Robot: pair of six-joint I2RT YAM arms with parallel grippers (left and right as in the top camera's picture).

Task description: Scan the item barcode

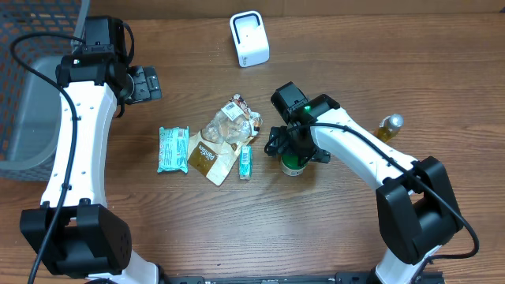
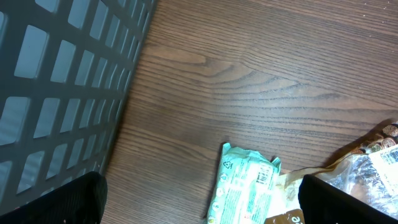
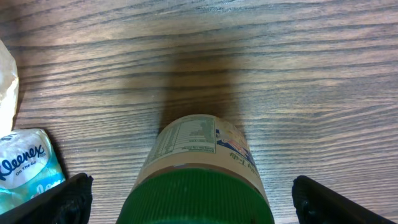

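**A:** Which step of the scan is this?

**B:** The pick-up, I'd say. On the table (image 1: 237, 237), the basket (image 1: 24, 118) fills the far left corner. The left gripper (image 1: 148, 84) hangs just beside it, jaws spread wide and empty. The right gripper (image 3: 200, 202) is over the jar (image 1: 293, 166), a little right of the table's middle. Its jaws are at full spread, one on each side of the jar, with no grip taken. Neither finger touches it.

**A:** And the scanner?

**B:** The scanner (image 1: 249, 38) stands near the far edge, about midway along it and well apart from the jar.

**A:** What does the next move call for?

**B:** Probably closing the jaws squarely on the jar and lifting it straight up. That keeps it clear of the tissue pack (image 1: 246, 162) near its left side. Then the jar goes toward the far edge so its code faces the scanner.

**A:** Which way does the jar point?

**B:** It stands upright, long axis vertical, with the green lid (image 3: 196, 193) on top. The wrist view shows a label (image 3: 186, 140) panel of small print, which I judge faces the far edge. No barcode shows there, so the jar may need turning about that axis in front of the scanner.
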